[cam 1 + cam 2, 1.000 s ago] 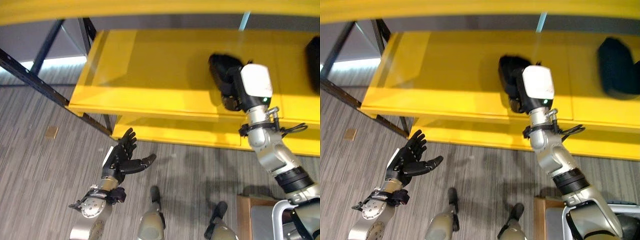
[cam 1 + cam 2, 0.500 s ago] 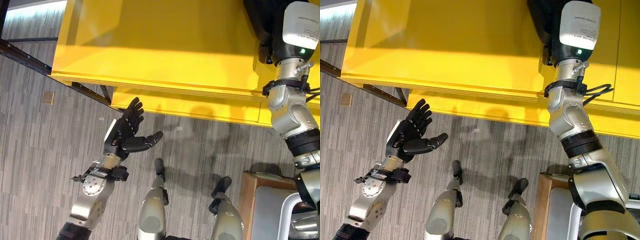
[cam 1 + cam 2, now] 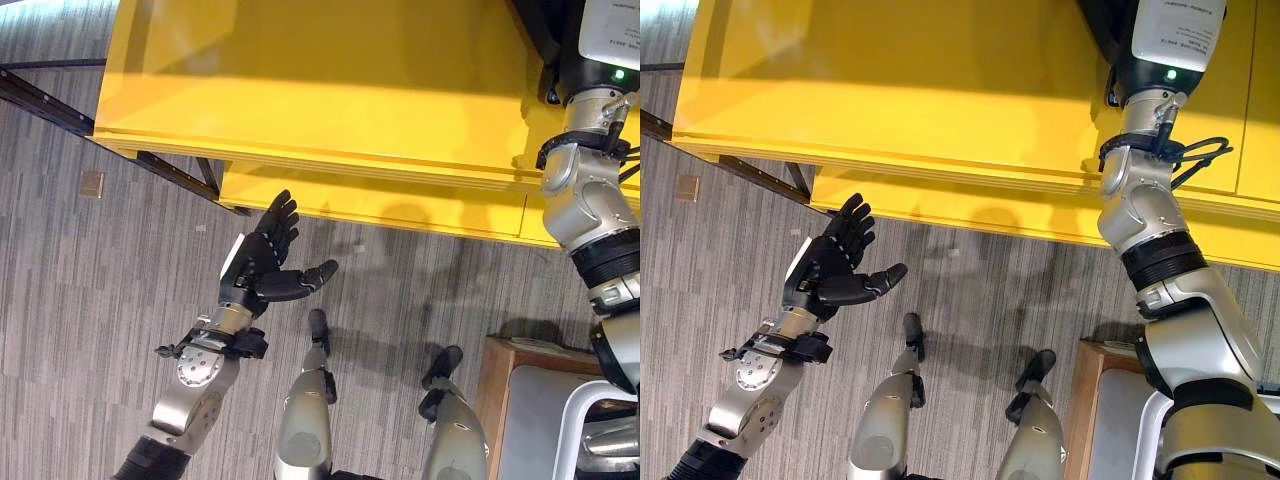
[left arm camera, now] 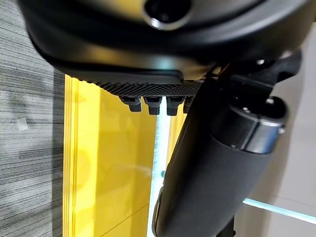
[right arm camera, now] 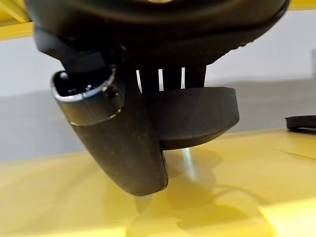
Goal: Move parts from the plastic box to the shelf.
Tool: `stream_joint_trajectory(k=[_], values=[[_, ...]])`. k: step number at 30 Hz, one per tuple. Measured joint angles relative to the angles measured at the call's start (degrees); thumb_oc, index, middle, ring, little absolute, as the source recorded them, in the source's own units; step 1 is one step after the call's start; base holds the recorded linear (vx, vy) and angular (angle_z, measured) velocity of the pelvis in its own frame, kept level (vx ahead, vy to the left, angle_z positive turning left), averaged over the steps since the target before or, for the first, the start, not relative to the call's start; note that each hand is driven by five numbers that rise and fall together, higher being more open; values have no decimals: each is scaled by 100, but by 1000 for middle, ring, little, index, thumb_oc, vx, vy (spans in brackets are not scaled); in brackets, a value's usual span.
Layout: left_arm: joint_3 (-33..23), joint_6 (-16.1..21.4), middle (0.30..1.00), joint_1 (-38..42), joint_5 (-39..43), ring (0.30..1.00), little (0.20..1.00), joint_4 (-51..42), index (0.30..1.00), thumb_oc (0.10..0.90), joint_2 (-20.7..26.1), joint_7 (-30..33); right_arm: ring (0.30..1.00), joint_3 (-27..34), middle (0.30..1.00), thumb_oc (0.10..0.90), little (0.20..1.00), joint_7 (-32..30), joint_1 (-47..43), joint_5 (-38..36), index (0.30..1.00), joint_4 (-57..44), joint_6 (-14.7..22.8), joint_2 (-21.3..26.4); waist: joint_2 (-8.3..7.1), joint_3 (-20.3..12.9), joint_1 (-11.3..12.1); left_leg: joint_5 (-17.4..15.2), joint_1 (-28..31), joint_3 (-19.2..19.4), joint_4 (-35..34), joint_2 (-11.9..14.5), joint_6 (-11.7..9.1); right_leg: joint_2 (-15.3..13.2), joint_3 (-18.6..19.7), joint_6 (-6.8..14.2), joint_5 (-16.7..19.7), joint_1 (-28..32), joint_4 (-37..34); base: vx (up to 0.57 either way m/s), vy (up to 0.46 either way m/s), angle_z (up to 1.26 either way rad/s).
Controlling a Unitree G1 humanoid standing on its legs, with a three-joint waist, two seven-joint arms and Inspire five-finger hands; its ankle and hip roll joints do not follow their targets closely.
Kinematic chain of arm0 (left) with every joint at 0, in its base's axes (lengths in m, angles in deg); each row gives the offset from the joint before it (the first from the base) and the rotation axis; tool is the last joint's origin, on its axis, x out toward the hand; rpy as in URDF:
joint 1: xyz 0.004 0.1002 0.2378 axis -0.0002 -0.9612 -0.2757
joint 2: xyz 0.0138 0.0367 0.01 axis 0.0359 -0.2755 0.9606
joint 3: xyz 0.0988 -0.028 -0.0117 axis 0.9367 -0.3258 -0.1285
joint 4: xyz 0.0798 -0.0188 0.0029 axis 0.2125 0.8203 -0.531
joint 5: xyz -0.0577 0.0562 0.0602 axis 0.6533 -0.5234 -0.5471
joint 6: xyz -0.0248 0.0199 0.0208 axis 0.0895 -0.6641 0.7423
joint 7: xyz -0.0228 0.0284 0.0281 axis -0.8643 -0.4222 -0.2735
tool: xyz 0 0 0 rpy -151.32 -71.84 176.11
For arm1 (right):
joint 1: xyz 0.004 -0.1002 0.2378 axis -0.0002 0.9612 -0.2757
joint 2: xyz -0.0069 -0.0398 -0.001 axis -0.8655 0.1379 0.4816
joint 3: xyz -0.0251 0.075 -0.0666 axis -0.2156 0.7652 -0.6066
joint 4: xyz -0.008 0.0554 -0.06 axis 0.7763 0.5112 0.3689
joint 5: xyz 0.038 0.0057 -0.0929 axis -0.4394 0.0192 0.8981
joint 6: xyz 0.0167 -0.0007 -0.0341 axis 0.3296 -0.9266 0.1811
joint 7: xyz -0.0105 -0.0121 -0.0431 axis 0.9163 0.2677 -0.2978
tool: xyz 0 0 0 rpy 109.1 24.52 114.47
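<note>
My right arm reaches up over the yellow shelf (image 3: 330,90). In the right wrist view, my right hand (image 5: 118,138) has its thumb in front of a black curved part (image 5: 202,113) and its fingers (image 5: 170,78) behind it. It holds the part just above the shelf surface (image 5: 59,197). A second black part (image 5: 302,122) lies flat on the shelf further along. My left hand (image 3: 262,262) floats over the floor in front of the shelf, open and holding nothing.
The shelf's lower yellow ledge (image 3: 400,205) juts out toward me. A dark metal brace (image 3: 60,100) runs under the shelf's left end. A brown-rimmed grey box (image 3: 497,400) stands at the lower right. A small tan tile (image 3: 91,183) lies on the striped floor.
The camera has tilted, so the shelf now sits higher and the right hand is cut off at the top edge. The right hand stays at the part on the shelf; the left hand keeps its open pose.
</note>
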Motion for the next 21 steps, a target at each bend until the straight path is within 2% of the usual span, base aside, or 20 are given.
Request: stream_joint_trajectory(k=[8,11,21], values=[[0,0,1000,34,-3,1000,1000,0,1000,900,-4,127,300,42,300,400,300,-59,-71,-664,300,5,-495,-297,0,0,-62,0,12,22,0,4,0,-5,10,0,0,-14,27,0,0,0],[10,-2,1000,56,-4,1000,1000,1,1000,900,-21,125,300,337,300,400,300,-158,-131,-1055,300,5,-755,-646,-3,1,-123,1,35,38,1,5,0,-8,19,-2,1,-13,45,0,0,0],[124,-40,1000,244,-41,1000,1000,1,1000,900,-38,208,300,484,300,400,300,-467,-138,-1715,300,6,-797,-890,-4,0,-161,-1,39,71,83,17,1,-18,84,-20,2,-60,128,-1,3,-1]])
